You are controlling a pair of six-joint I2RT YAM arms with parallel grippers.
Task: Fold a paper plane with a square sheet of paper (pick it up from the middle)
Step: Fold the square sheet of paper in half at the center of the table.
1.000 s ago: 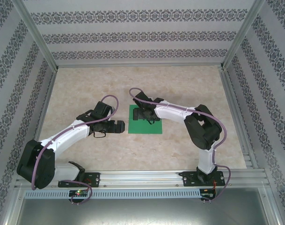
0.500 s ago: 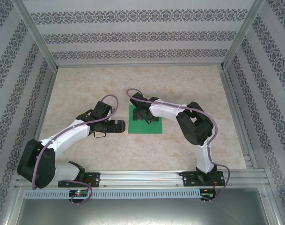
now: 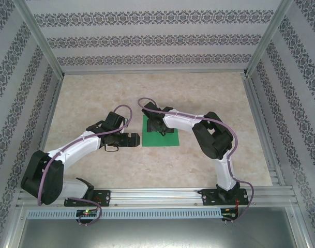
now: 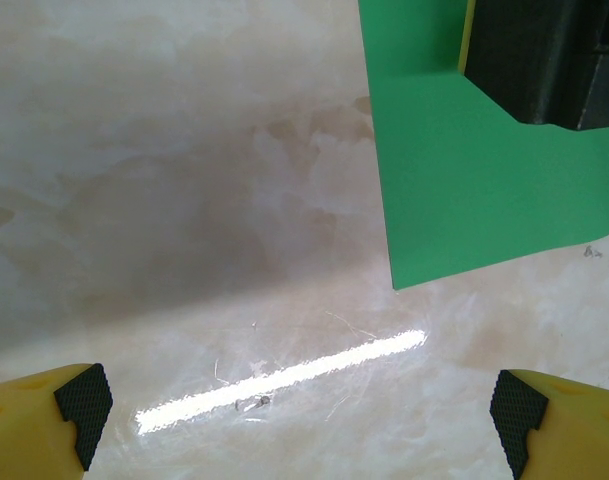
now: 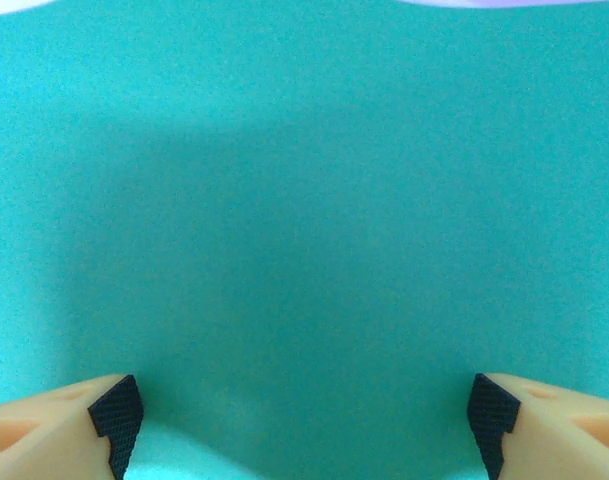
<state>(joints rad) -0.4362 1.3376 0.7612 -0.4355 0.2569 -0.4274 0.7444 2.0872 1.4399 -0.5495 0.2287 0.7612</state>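
Observation:
The square sheet of paper [image 3: 153,140] lies flat and bright green on the marble table, mid-table. My right gripper [image 3: 160,129] is pointed down onto its middle; in the right wrist view its fingers stand wide apart, open [image 5: 304,425], with the sheet [image 5: 304,200] spread beneath them and slightly raised between the pads. My left gripper [image 3: 133,139] sits just left of the sheet's left edge, open [image 4: 302,430] over bare table. In the left wrist view the sheet's near corner [image 4: 464,180] shows, with the right gripper's black body [image 4: 544,60] on it.
Patterned walls and aluminium posts [image 3: 41,51] close in the table on three sides. A metal rail [image 3: 157,196] carrying both arm bases runs along the near edge. Bare marble [image 3: 209,98] lies behind and to both sides of the sheet.
The right arm has folded in leftward and its gripper has settled over the sheet's middle, fingers narrowing slightly. The left arm has barely moved.

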